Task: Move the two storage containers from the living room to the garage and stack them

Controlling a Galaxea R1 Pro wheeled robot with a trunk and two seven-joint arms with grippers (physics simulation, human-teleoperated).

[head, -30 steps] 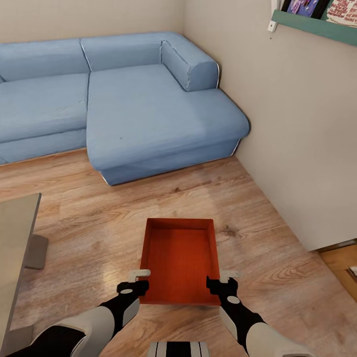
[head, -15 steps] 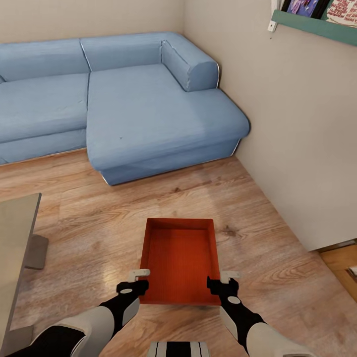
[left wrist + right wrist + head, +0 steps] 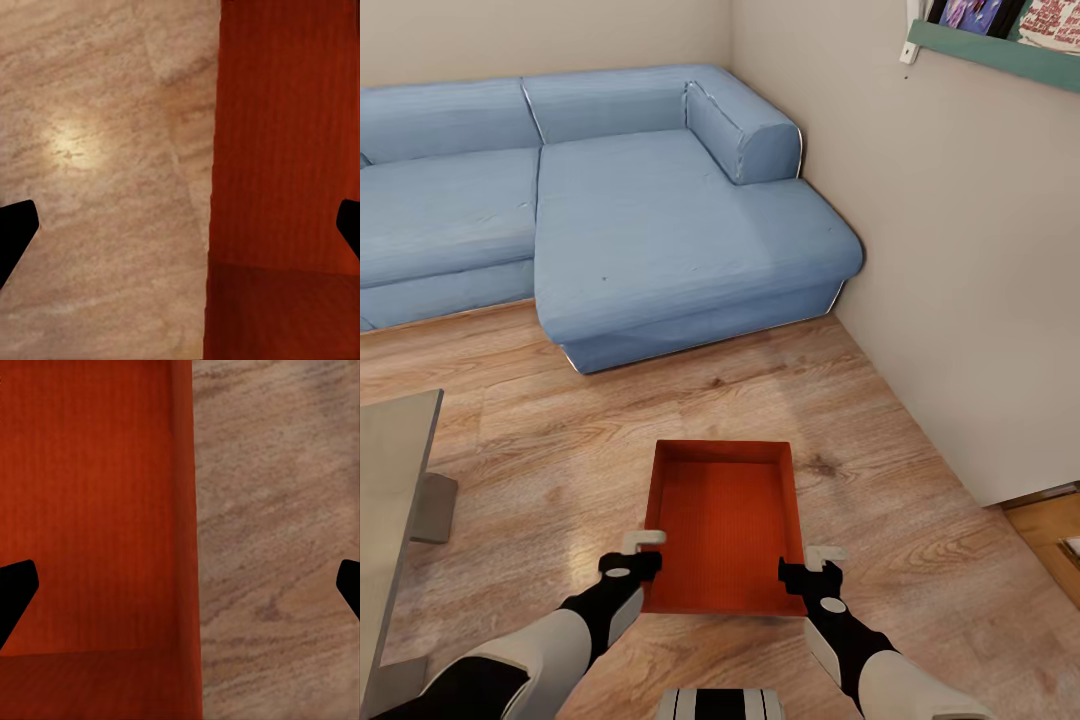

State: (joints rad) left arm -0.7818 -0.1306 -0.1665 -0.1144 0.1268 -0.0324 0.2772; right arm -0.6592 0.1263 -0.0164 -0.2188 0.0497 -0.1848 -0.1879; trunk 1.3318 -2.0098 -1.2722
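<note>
One lidless red-orange rectangular storage container [image 3: 724, 526] is seen on the light wood plank flooring [image 3: 540, 450] beside the blue corner sofa [image 3: 610, 200], straddled by the spread left claw [image 3: 643, 552] and spread right claw [image 3: 806, 563], so lifting, carrying and stacking are judged outstanding.

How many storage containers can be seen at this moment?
1: a red-orange storage container on the wood floor before the blue sofa, between the left gripper and right gripper. The second may be out of frame.
</note>
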